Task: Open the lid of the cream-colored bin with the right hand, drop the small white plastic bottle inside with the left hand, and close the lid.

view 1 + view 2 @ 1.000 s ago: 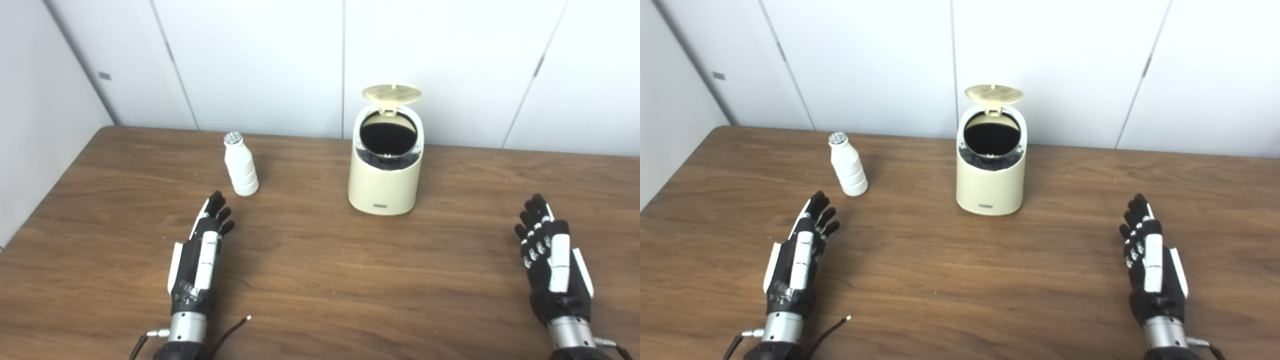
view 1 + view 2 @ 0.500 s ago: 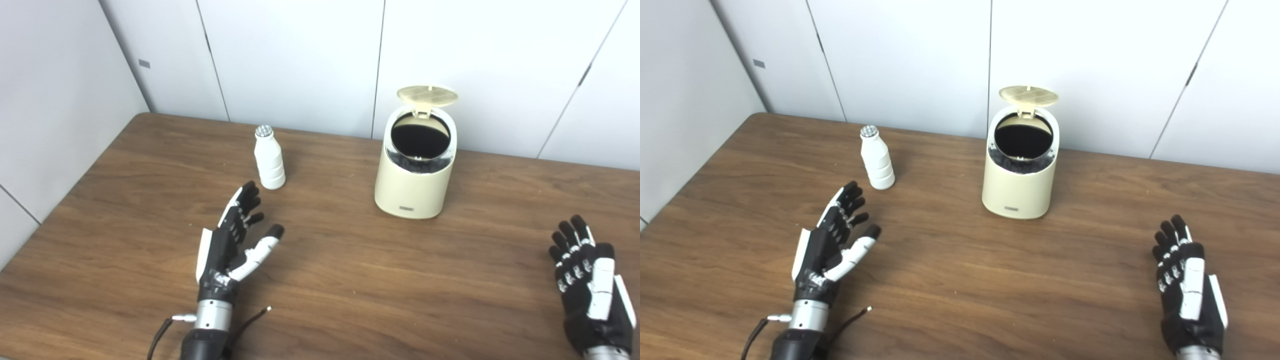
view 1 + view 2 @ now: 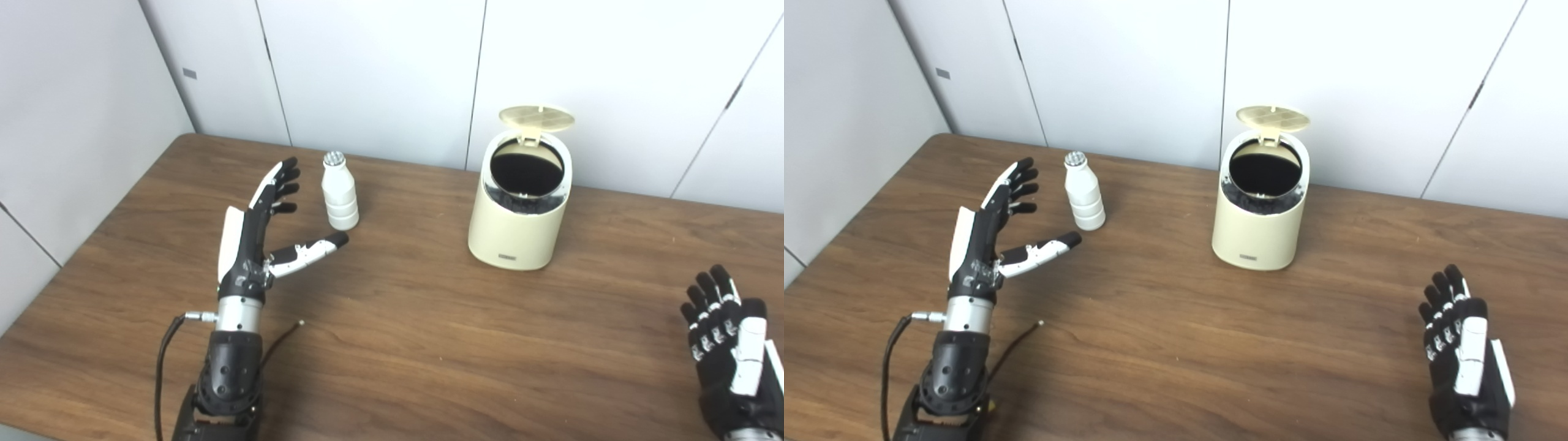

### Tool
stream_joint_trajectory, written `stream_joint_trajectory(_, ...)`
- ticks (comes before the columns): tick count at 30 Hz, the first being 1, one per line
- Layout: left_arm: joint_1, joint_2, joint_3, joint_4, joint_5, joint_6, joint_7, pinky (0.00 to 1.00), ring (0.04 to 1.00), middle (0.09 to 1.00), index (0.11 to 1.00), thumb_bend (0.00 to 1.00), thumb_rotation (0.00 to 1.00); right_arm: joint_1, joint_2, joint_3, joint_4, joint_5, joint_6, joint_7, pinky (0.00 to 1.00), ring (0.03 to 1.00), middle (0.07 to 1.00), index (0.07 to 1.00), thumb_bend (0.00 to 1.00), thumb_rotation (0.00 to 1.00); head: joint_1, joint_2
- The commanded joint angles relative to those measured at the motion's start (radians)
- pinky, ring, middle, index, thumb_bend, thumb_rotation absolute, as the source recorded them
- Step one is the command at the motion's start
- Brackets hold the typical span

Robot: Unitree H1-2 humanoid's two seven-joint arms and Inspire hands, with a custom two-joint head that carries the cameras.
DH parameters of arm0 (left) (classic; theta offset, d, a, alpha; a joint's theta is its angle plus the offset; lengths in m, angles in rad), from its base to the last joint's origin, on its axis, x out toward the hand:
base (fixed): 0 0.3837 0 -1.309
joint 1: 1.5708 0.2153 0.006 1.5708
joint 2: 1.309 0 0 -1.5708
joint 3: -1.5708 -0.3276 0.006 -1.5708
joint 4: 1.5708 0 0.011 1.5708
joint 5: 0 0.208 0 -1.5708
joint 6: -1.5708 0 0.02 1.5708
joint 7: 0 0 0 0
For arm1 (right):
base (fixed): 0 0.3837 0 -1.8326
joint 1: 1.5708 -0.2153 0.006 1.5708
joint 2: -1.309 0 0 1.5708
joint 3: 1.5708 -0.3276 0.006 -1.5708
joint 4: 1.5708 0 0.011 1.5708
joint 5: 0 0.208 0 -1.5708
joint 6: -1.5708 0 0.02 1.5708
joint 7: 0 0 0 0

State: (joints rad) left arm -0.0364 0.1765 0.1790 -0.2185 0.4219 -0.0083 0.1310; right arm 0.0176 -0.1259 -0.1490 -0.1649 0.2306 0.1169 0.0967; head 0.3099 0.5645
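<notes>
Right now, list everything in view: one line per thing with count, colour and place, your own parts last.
Small white plastic bottle: one, white with a silvery cap, upright on the table's left rear part.
Cream-colored plastic bin: one, cream, right of the bottle, near the table's rear edge.
Round hinged lid: one, cream, raised open behind the bin's dark opening.
Wooden table: one, brown, under everything.
Wall panels: several, white, behind and left of the table.
Thin cable: one, dark, lying on the table beside the left forearm.
Left hand: one, black and white, open, just left of the bottle, not touching.
Right hand: one, black and white, open, holding nothing, near the lower right corner.
</notes>
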Motion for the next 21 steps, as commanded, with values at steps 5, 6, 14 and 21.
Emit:
stream_joint_trajectory(5, -0.094, 0.087, -0.009, 0.004, 0.172, 0.096, 0.021, 0.71, 0.815, 0.860, 0.869, 1.00, 0.28, -0.017, -0.005, 0.002, -0.046, 0.013, 0.002, 0.004, 1.00, 1.000, 1.000, 1.000, 0.50, 1.00, -0.005, 0.004)
stream_joint_trajectory(6, -0.103, 0.098, -0.015, 0.008, 0.189, 0.116, 0.012, 0.70, 0.808, 0.855, 0.868, 1.00, 0.28, -0.018, -0.005, 0.002, -0.046, 0.015, 0.005, 0.003, 1.00, 1.000, 1.000, 1.000, 0.50, 1.00, -0.005, 0.004)
stream_joint_trajectory(14, -0.173, 0.207, -0.125, 0.110, 0.398, 0.227, -0.023, 0.63, 0.775, 0.849, 0.845, 1.00, 0.40, -0.011, -0.003, 0.008, -0.062, 0.006, 0.008, 0.000, 1.00, 1.000, 1.000, 1.000, 0.48, 1.00, -0.011, 0.010)
stream_joint_trajectory(21, -0.238, 0.242, -0.187, 0.207, 0.432, 0.256, -0.050, 0.63, 0.780, 0.835, 0.849, 1.00, 0.45, -0.013, -0.006, 0.011, -0.060, 0.002, 0.009, -0.002, 1.00, 1.000, 0.997, 1.000, 0.53, 1.00, -0.023, 0.017)
